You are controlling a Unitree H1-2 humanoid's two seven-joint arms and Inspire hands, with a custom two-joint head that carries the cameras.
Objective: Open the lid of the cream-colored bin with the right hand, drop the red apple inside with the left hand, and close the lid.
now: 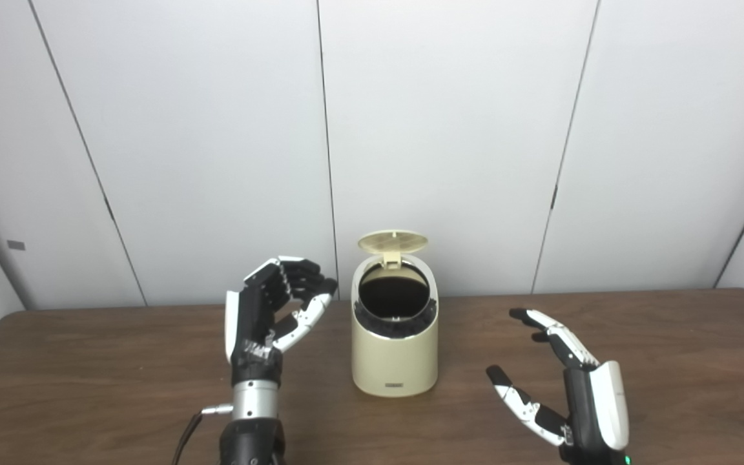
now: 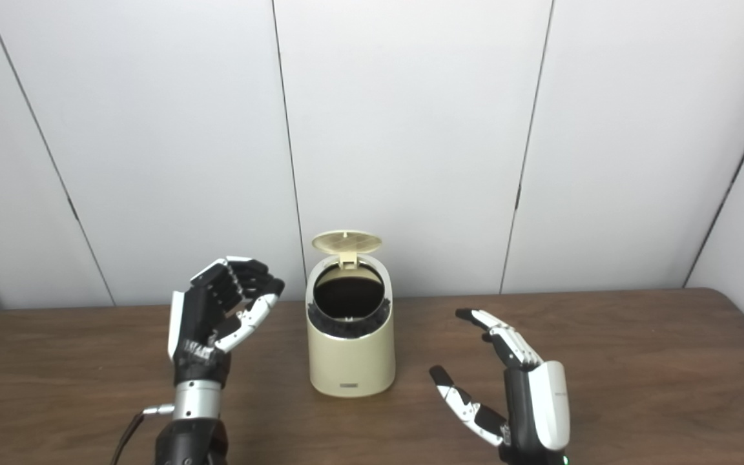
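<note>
The cream-colored bin [image 1: 395,352] stands upright in the middle of the wooden table [image 1: 88,387]. Its round lid [image 1: 392,242] is tipped up at the back, and the dark opening [image 1: 393,296] faces me. No red apple shows in either view. My left hand [image 1: 270,316] is raised just left of the bin's top, its fingers curled loosely with a gap to the thumb and nothing in them. My right hand [image 1: 566,381] hovers low over the table to the right of the bin, apart from it, with fingers spread.
White wall panels [image 1: 449,129] rise directly behind the table's far edge. Bare brown tabletop lies on both sides of the bin and in front of it.
</note>
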